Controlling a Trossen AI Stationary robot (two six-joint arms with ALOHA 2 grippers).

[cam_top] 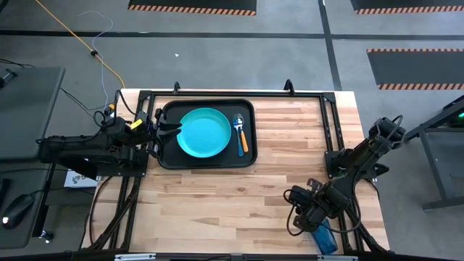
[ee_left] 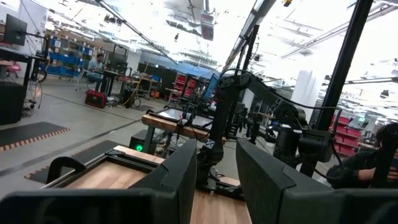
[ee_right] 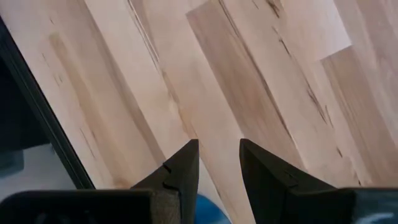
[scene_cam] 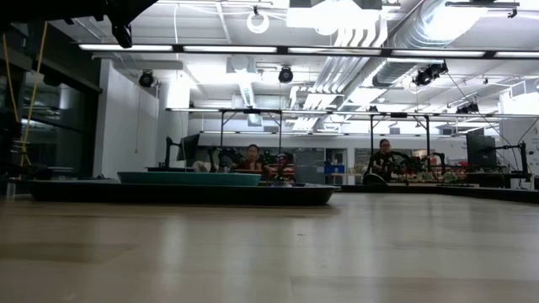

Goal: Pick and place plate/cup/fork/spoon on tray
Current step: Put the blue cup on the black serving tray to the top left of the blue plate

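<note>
1. Tray (cam_top: 166, 156): we found it at the table's (cam_top: 239, 196) far left, long side running left to right, flat on the wood. In the low view it showed as a dark, low band (scene_cam: 168, 194).
2. Plate (cam_top: 205, 133): it lay inside the tray, filling the middle and left part, level and right way up. Its teal rim rose just above the tray's edge in the low view (scene_cam: 189, 178).
3. Fork (cam_top: 238, 130): it lay in the tray just right of the plate, head toward the far edge, lengthwise front to back.
4. Spoon (cam_top: 243, 138): it lay in the tray just beside the fork, on its right, orange handle toward the near edge. We could not tell whether the two utensils touched.
5. Cup (cam_top: 325, 238): we saw it at the table's near right corner, well apart from the tray, lying beside the right gripper. In the right wrist view a blue sliver (ee_right: 208, 210) showed between the finger bases.
6. Right gripper (cam_top: 299, 215): it sat low over the near right corner; its fingers (ee_right: 177, 171) stood parted with bare wood between them, gripping nothing.
7. Left gripper (cam_top: 165, 126): it hung at the tray's left end, next to the plate, fingers (ee_left: 180, 171) spread apart and empty.
8. Background: people sat at benches in the room beyond the table (scene_cam: 251, 160).
</note>
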